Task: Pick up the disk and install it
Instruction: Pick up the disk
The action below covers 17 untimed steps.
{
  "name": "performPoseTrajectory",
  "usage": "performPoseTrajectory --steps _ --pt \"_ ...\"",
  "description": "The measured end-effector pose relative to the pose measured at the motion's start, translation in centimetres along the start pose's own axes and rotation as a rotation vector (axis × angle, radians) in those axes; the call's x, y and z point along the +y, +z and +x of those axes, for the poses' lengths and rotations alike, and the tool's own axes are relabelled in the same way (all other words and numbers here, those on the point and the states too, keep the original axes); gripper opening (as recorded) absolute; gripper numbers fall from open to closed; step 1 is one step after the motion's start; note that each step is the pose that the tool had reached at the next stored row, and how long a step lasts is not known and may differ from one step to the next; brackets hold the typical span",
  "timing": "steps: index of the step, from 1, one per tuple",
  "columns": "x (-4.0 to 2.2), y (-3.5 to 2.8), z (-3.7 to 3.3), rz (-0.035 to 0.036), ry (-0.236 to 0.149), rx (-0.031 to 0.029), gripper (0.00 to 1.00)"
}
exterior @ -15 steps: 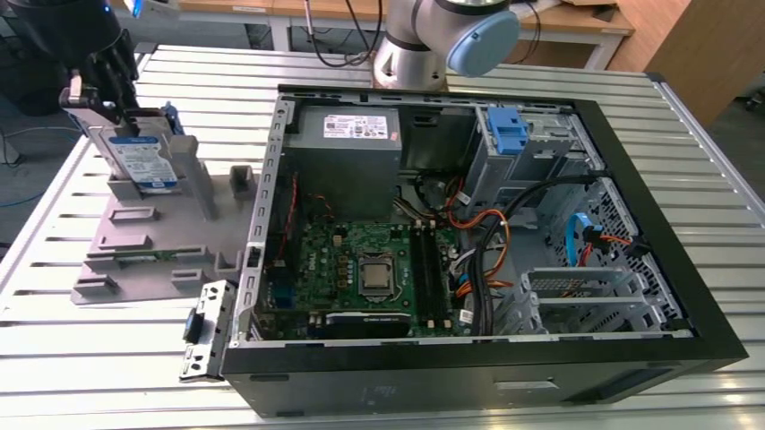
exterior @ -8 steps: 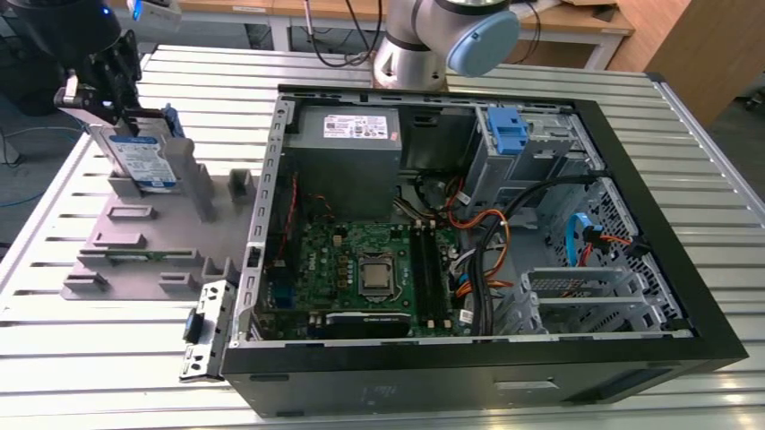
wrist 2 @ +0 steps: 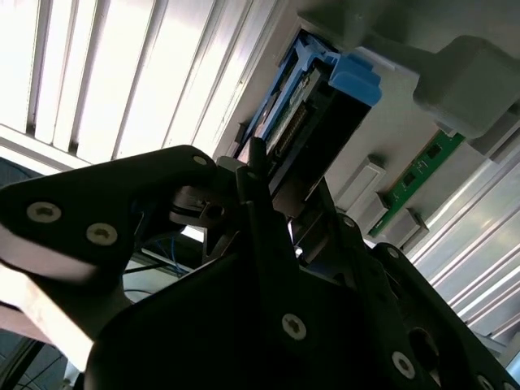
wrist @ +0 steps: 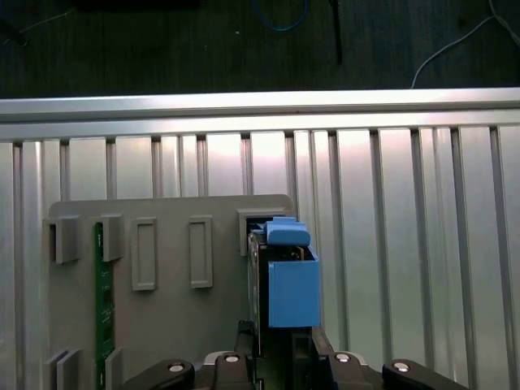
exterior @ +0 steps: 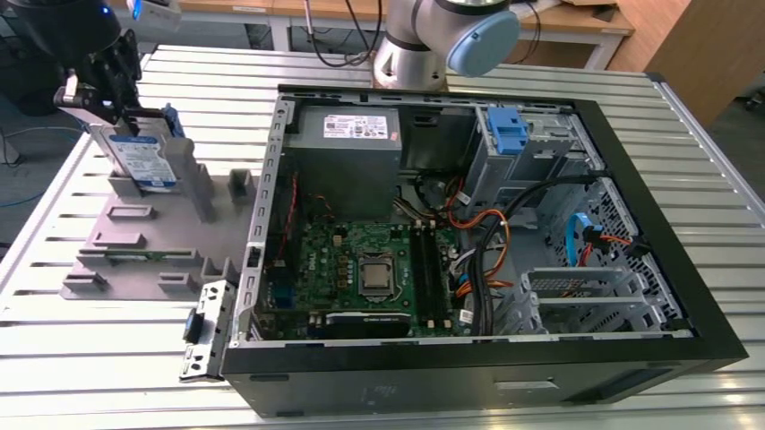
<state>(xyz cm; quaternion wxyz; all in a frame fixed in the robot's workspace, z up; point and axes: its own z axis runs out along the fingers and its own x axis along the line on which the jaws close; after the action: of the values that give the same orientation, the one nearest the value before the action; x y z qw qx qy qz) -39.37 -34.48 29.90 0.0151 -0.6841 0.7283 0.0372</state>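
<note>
Tool [exterior: 125, 112] clamped on top edge of upright disk [exterior: 143, 161], by grey holder [exterior: 132, 242] on bench [exterior: 96, 358], beside open PC case [exterior: 454, 381].

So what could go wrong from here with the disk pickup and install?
1. The pincer sits at the disk's top end only, so it may swing or slip.
2. The disk stands upright in a slot of the grey fixture; a tilted pull could jam it.
3. Loose cables cross the open computer case and could snag it.
</note>
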Motion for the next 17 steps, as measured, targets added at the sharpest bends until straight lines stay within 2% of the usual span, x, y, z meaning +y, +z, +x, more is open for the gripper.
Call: performPoseTrajectory --steps 17 --pt "0.03 -0.55 -0.04 -0.0008 0.0 0.0005 0.35"
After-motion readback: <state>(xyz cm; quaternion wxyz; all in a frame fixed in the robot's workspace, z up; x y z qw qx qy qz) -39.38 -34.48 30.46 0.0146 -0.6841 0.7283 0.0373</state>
